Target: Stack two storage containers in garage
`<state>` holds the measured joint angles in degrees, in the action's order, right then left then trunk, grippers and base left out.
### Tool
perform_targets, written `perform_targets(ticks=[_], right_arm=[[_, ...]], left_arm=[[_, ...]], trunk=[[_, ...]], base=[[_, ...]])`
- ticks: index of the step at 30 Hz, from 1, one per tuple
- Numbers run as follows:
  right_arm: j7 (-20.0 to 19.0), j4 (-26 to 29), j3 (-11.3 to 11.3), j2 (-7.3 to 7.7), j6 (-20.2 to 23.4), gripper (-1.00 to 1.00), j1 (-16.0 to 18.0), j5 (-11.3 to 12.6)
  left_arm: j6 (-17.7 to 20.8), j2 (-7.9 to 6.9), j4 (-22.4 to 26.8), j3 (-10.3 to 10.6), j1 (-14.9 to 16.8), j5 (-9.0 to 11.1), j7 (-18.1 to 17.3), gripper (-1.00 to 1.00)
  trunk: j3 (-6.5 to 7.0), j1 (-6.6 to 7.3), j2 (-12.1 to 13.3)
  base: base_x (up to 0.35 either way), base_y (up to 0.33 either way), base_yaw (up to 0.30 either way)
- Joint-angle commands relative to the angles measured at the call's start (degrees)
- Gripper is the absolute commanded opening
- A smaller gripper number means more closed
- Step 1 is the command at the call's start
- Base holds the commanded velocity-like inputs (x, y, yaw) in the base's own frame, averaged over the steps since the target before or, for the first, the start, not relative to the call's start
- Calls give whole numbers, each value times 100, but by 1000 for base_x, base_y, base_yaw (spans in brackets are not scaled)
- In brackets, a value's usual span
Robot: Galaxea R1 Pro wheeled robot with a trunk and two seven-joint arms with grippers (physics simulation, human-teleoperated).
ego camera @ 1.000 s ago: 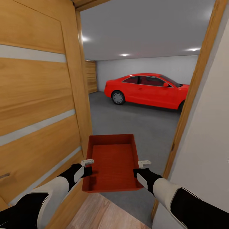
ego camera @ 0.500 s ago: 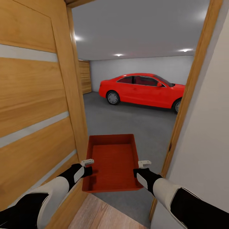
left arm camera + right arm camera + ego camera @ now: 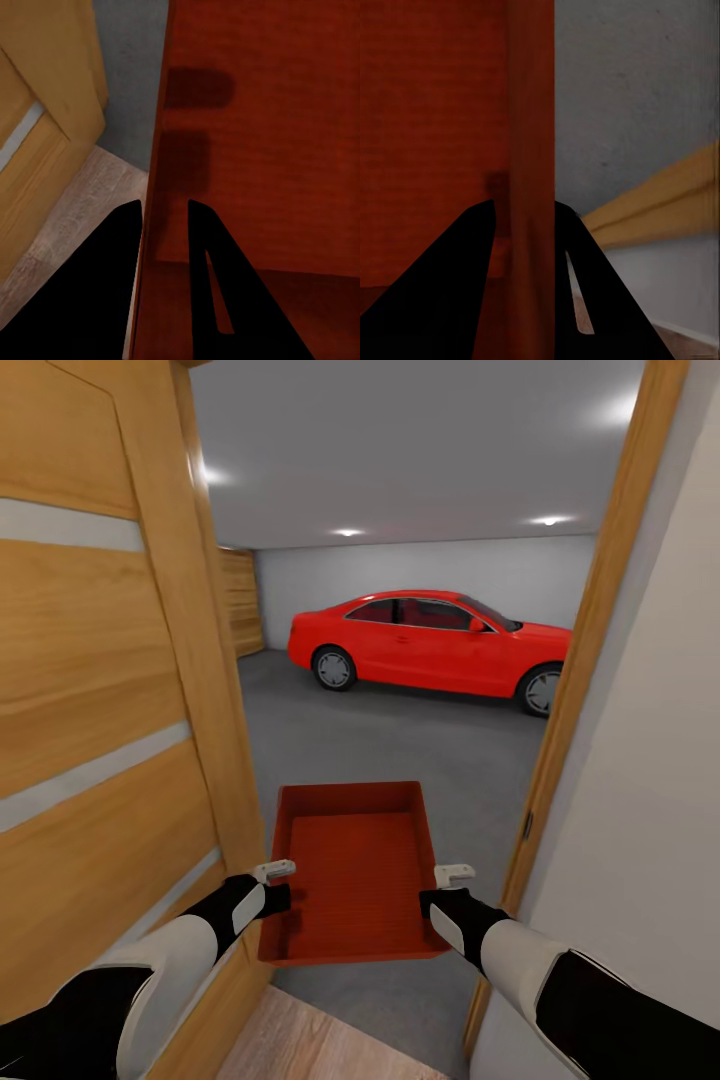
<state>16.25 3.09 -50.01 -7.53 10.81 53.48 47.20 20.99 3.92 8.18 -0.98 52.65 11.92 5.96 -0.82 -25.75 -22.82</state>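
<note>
Through the doorway lies the garage floor (image 3: 400, 740) with a red car (image 3: 430, 645), and the bin (image 3: 350, 870), pinched by its side walls between left end effector (image 3: 275, 875) and right end effector (image 3: 452, 880), could clip the door (image 3: 110, 690) on its left

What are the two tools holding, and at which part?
One bin: the left tool grips its left side wall, and the right tool grips its right side wall.

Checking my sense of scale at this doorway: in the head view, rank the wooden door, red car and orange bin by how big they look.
1. Wooden door
2. Red car
3. Orange bin

Nearness inflates the door and bin.
</note>
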Motion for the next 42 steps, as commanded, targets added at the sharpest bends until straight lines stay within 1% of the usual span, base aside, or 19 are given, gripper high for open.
perform_targets(ticks=[1,8,15,30,38,42], right_arm=[[19,16,-62,-73,35,-100,4,40],[19,16,-62,-73,35,-100,4,36],[19,16,-62,-67,35,-100,4,37],[19,16,-62,-64,35,-100,4,37],[19,16,-62,-64,35,-100,4,38],[19,16,-62,-64,35,-100,4,36]], left_arm=[[37,3,17,-32,-1,-41,54,-100],[37,3,17,-32,-1,-41,54,-100],[37,3,17,-33,-1,-41,54,-100],[39,3,17,-33,-1,-41,54,-100],[37,3,17,-34,-1,-41,54,-100],[37,3,17,-32,-1,-41,54,-100]], trunk=[[-8,-3,-10],[-8,-3,-10],[-8,-3,-10],[-8,-3,-10],[-8,-3,-10],[-8,-3,-10]], base=[[1,1,-240],[16,11,-177],[144,121,-8],[6,14,0],[0,207,0],[0,81,0]])
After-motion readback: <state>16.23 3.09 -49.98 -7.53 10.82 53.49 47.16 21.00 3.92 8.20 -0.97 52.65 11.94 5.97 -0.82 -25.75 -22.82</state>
